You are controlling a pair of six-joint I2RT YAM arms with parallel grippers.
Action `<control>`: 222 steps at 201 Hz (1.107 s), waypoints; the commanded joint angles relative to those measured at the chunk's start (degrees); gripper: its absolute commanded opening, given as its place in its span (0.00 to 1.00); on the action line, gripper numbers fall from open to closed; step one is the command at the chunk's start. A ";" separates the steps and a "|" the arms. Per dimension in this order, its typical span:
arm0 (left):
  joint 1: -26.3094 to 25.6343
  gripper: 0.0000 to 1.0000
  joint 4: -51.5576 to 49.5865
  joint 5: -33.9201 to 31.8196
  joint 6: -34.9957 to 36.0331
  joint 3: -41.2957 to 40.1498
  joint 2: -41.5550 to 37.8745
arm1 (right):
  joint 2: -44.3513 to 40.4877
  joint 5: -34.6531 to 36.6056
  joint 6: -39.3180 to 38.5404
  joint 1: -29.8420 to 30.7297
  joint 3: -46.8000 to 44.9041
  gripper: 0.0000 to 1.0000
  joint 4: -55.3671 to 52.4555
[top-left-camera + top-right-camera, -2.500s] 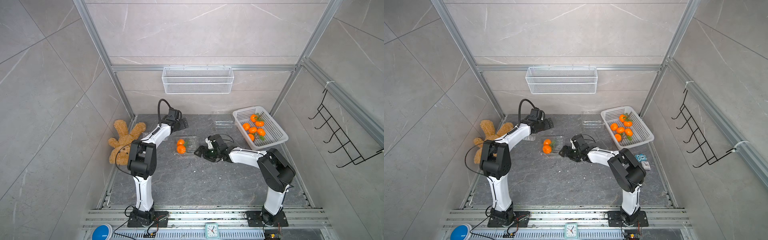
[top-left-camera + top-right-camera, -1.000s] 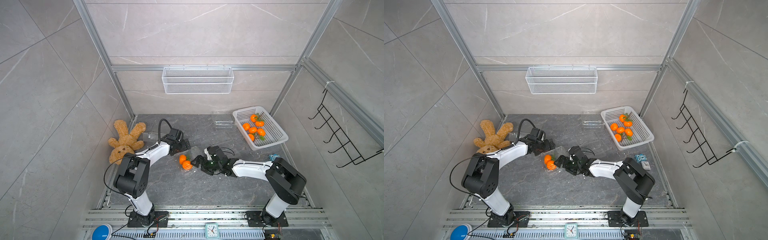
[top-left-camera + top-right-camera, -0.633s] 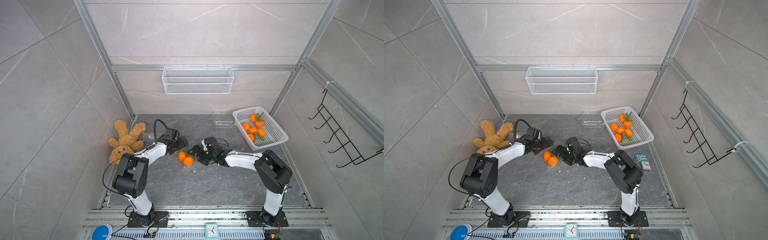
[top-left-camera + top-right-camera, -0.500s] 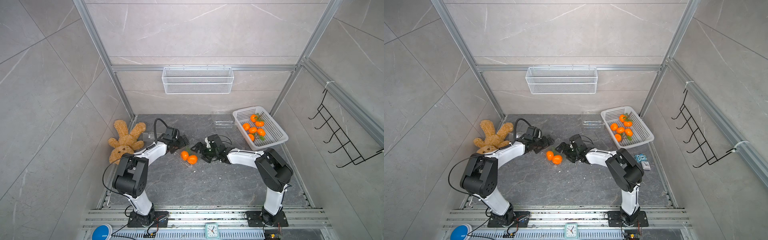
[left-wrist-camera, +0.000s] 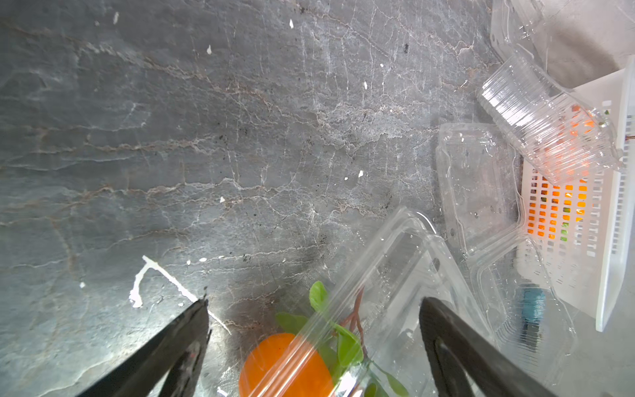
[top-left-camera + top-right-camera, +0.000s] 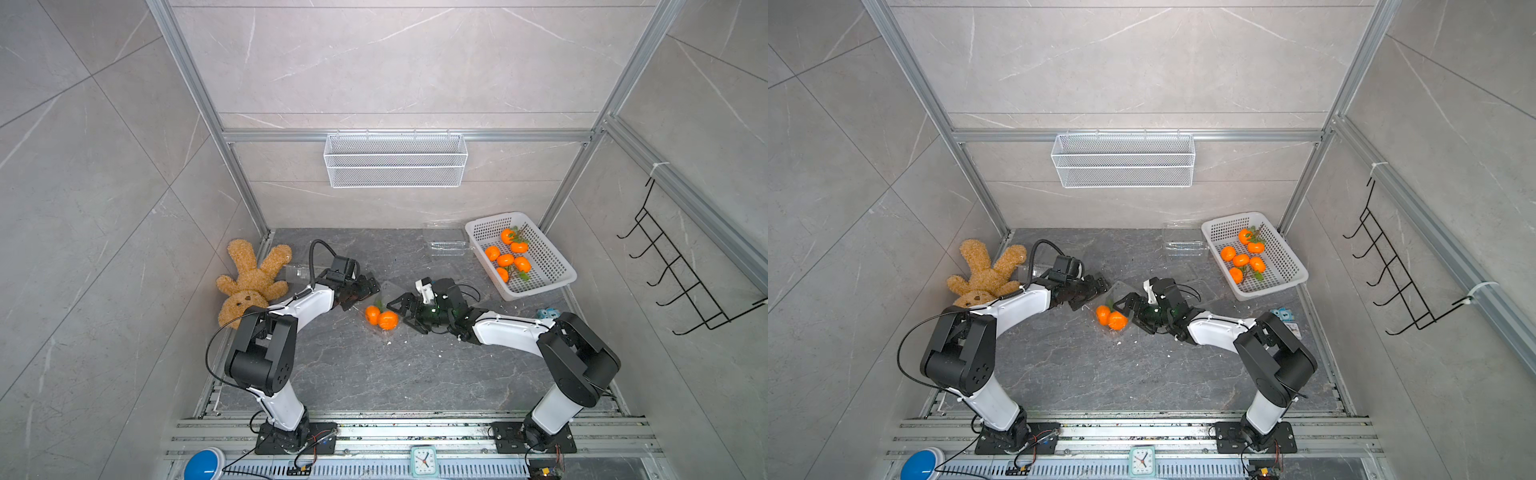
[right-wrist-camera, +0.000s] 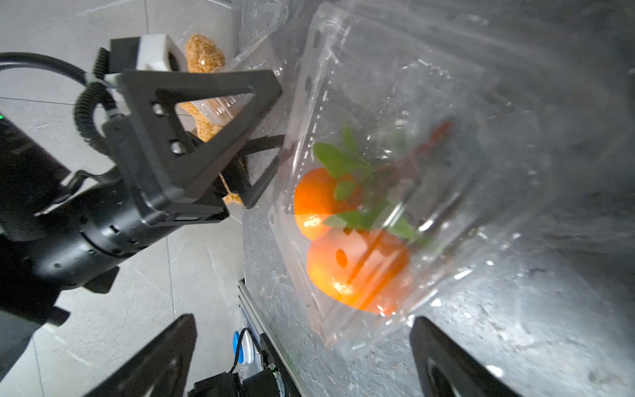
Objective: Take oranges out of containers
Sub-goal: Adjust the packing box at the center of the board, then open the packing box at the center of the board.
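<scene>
Far left: teddy bear (image 6: pixel 251 282) by wall. Then left gripper (image 6: pixel 365 293), jaws wide apart, empty, just beside clear container (image 7: pixel 395 86). In container, lid tilted up: two oranges (image 6: pixel 388 320), touching. Then right gripper (image 6: pixel 399 314), jaws wide, empty, near oranges. Far right: white basket (image 6: pixel 550 266) holding six oranges (image 6: pixel 505 260).

A teddy bear (image 6: pixel 251 282) is seen at centre left, a perforated basket (image 6: pixel 548 266) at centre right, a wire basket (image 6: pixel 395 166) hung at upper centre.
</scene>
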 commanded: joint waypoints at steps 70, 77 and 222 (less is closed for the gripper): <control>-0.10 0.97 1.65 1.88 -1.08 -2.74 -1.51 | 2.48 -2.46 5.06 0.22 -3.39 0.91 11.71; -0.14 0.97 1.65 1.87 -1.13 -2.70 -1.45 | 1.82 -2.07 4.86 0.21 -4.05 0.91 11.68; -0.19 0.97 3.89 3.15 -2.63 -3.87 -1.37 | 3.35 -1.99 6.69 2.40 -4.80 0.85 16.13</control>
